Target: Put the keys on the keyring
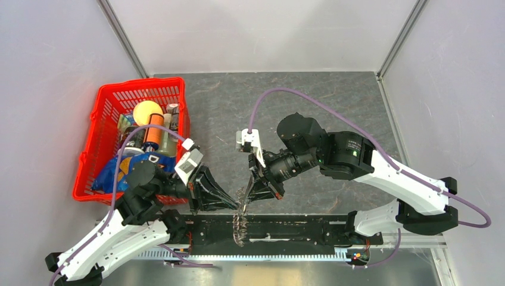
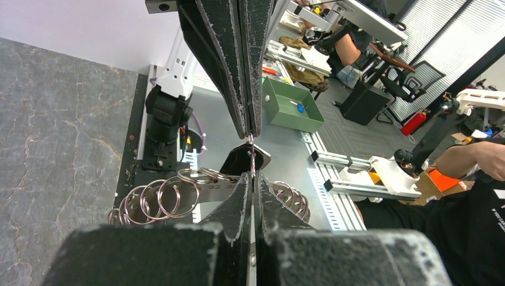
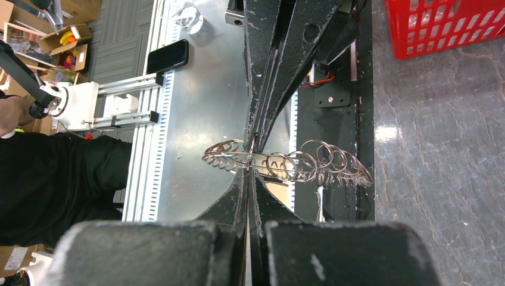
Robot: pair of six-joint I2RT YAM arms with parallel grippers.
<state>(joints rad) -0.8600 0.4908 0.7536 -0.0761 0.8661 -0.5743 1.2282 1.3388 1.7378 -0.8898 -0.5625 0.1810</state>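
Note:
The keyring (image 1: 240,226) is a bundle of silver split rings on a flat metal strip. It hangs in the air over the table's near edge. In the left wrist view the rings (image 2: 158,199) fan out on both sides of my left gripper (image 2: 253,177), which is shut on a thin ring. My right gripper (image 3: 250,173) is also shut, tip to tip with the left gripper (image 1: 238,204), and the rings (image 3: 321,164) run across its tips. A small dark key (image 2: 241,161) shows just under the right gripper's (image 2: 250,134) tips. How it is pinched is hard to make out.
A red basket (image 1: 107,119) full of groceries stands on the left of the grey table (image 1: 214,113), right behind the left arm. A black rail (image 1: 298,229) runs along the near edge under the grippers. Pale walls close in the left and right sides.

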